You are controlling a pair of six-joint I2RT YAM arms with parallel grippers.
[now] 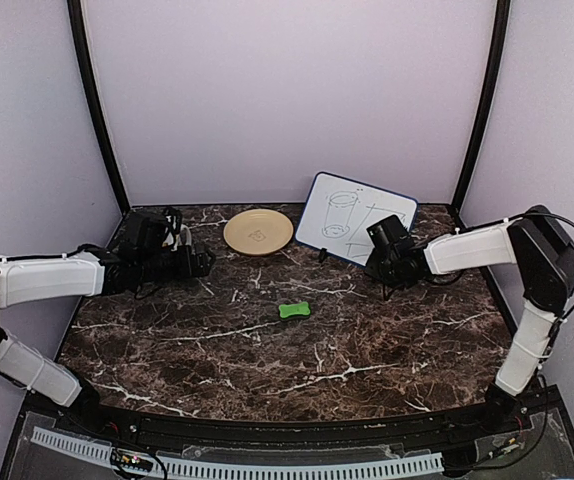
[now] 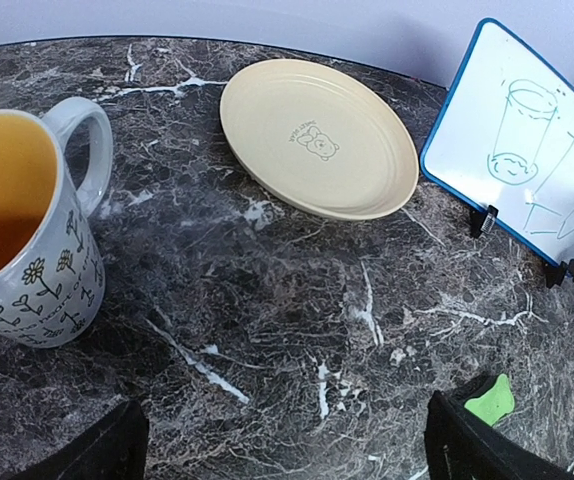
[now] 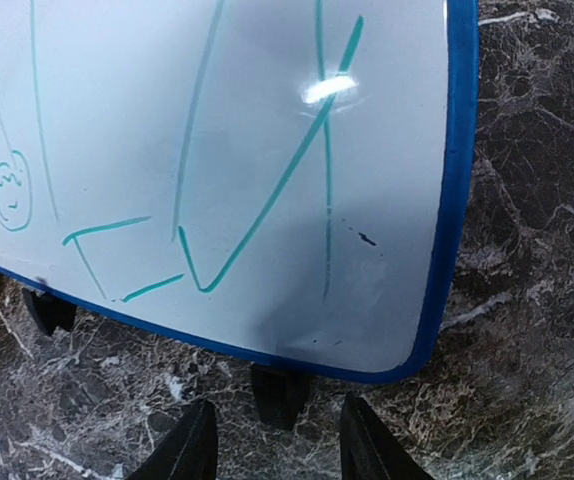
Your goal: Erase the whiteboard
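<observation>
The whiteboard point(image 1: 352, 218) stands tilted back on small black feet at the far side of the bench point(image 1: 267, 365), just in front of the back wall and right of centre. Its frame is dark blue with rounded corners. Thin teal lines are drawn on its white face: a tall cup shape on the left part and some straight, crossing strokes on the right part.

The right hand point(image 3: 277, 435) is low and close in front of the whiteboard's lower right corner. Its two fingers point(image 3: 199, 450) are apart. In the right wrist view one of the board's black feet point(image 3: 279, 395) sits just beyond the gap between them, and whether they touch it cannot be told.

Just left of the whiteboard lies a round yellow plate point(image 1: 258, 231), flat on the bench, with a small printed figure at its middle. Nearer than the whiteboard, towards the bench's middle, lies a small green block point(image 1: 294, 310) with a pinched waist, apart from everything else.

Well left of the whiteboard, beyond the plate, the left hand point(image 2: 287, 455) is low over the bench, its fingers spread wide and holding nothing. Beside it stands a grey mug point(image 2: 27, 240) with a flower pattern and an orange inside.
</observation>
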